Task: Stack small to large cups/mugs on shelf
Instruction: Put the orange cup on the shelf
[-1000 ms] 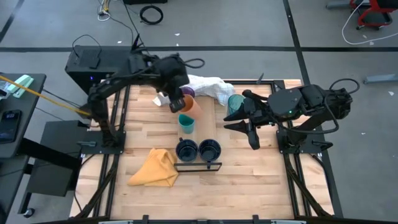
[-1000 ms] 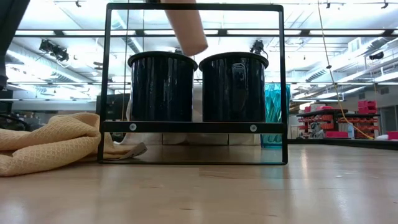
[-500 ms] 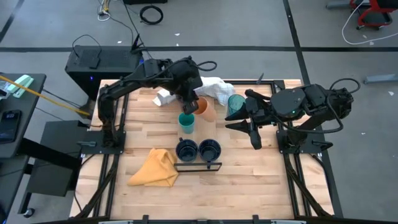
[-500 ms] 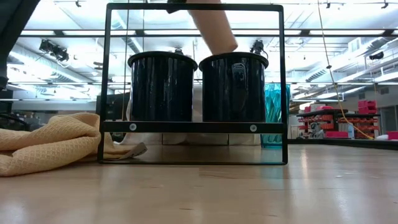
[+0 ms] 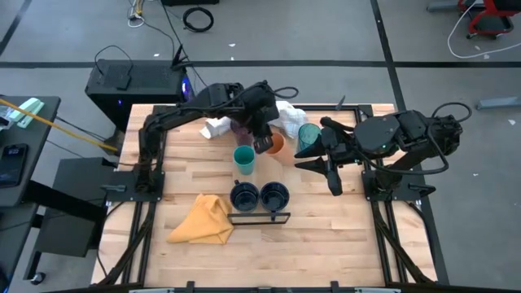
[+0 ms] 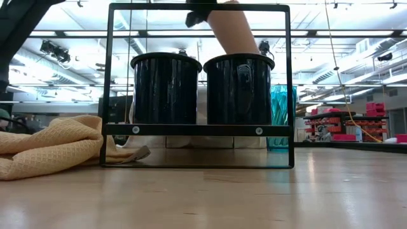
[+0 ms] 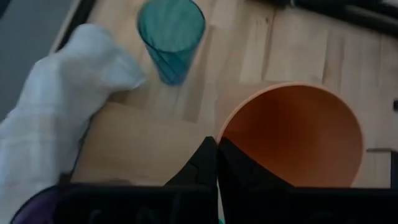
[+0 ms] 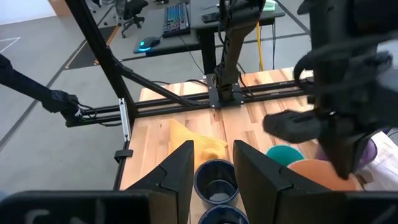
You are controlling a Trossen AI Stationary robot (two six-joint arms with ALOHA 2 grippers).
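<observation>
- The left gripper [image 5: 263, 143] has its jaws closed tight on the rim of the short orange plastic cup [image 5: 275, 144], which it holds lifted above the slatted wooden tabletop [image 5: 326, 236], mouth tilted off upright in the left wrist view [image 7: 292, 134]
- Just to the left of the carried cup and a little nearer the front stands the short teal cup [image 5: 243, 159], upright on the shelf, apart from the fingers
- Forward of both, the two dark navy handled mugs [image 5: 258, 196] sit side by side, touching, on the pale wooden shelf with the dark metal rim [image 5: 259, 218]; in the low view the orange cup [image 6: 233, 32] hangs behind and above the right-hand mug [image 6: 238, 89]
- The deciding relation, as I judge it: the shelf lies beneath the left jaws, and the cup's axis must come upright before it can nest or be set down
- Further right, the tall teal translucent tumbler [image 5: 307, 137] stands just ahead of the right gripper [image 5: 319, 155], whose jaws stand apart and empty; that arm is the nearer one to the tumbler, the left arm the nearer to the shelf
</observation>
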